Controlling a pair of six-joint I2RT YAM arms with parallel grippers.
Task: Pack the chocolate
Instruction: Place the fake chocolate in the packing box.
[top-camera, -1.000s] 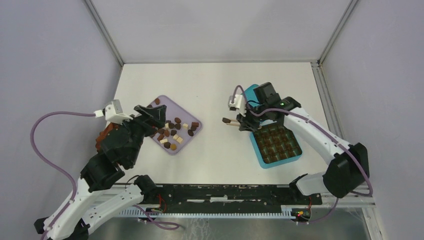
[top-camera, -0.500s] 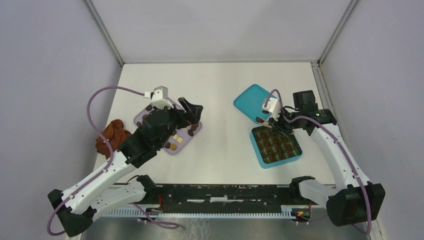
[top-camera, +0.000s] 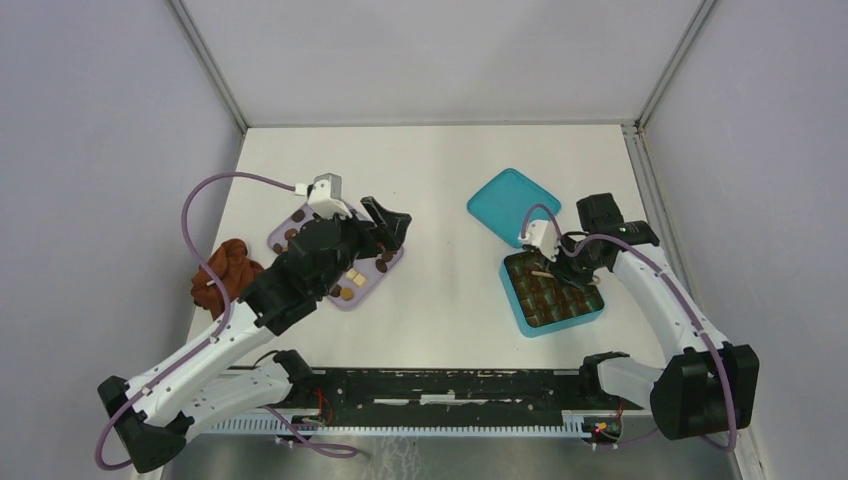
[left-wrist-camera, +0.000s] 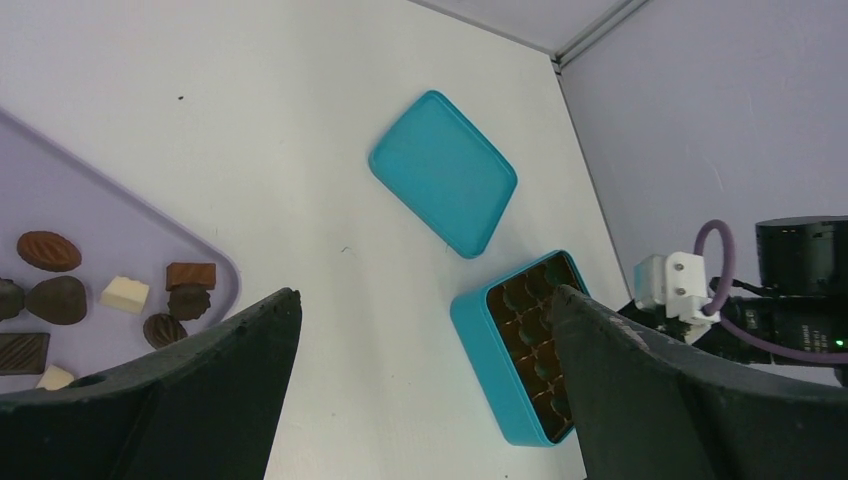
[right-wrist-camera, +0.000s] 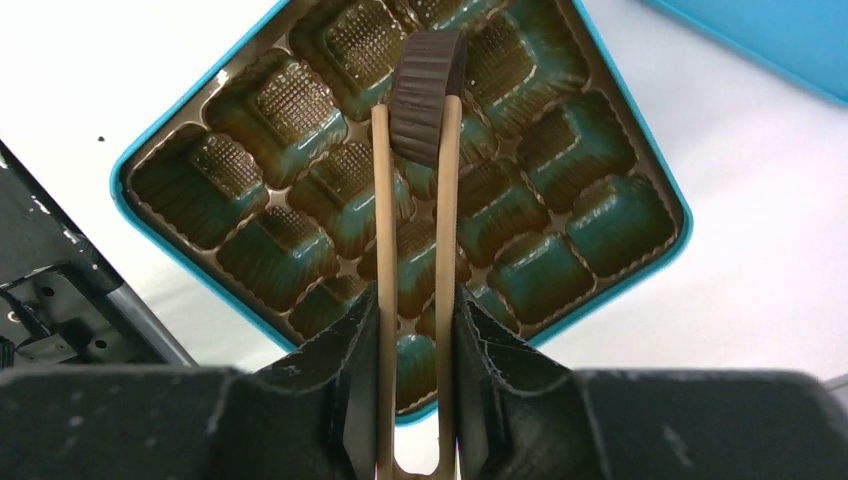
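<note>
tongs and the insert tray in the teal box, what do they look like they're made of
The tongs look like bamboo or light wood: matte, pale tan, thin flat arms. Tan plastic can't be ruled out. The insert tray is likely thin moulded plastic: glossy gold-brown, with ribbed cup walls, textured cup floors and bright reflections.

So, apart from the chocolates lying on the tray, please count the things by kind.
Teal box: 1
Teal lid: 1
Lilac tray: 1
Rust-brown cloth: 1
Tan tongs: 1
Dark chocolate, held in the tongs: 1
Total: 6
</note>
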